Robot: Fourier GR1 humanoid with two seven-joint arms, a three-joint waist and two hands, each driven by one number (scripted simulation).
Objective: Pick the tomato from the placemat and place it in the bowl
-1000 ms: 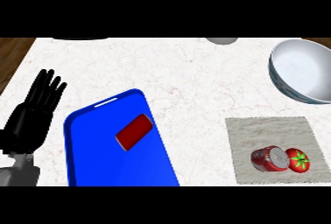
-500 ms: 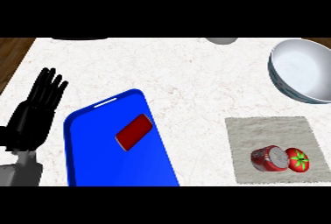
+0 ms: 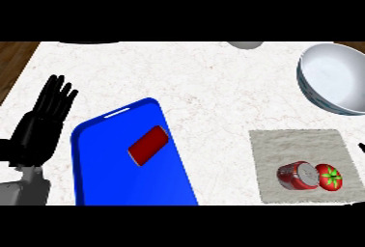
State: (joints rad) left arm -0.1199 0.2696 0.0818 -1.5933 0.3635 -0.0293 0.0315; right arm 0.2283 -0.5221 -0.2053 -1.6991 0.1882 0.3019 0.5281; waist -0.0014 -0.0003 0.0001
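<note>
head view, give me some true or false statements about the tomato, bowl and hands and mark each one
1. The tomato lies on the placemat. True.
2. The tomato is already inside the bowl. False: the bowl holds nothing, and the tomato is on the placemat.
3. A red can lies right beside the tomato on the placemat. True.
4. The left hand is curled round the tomato. False: it rests open at the view's left, fingers up, far from the tomato.
5. The blue tray carries a green block. False: the block on it is red.
</note>
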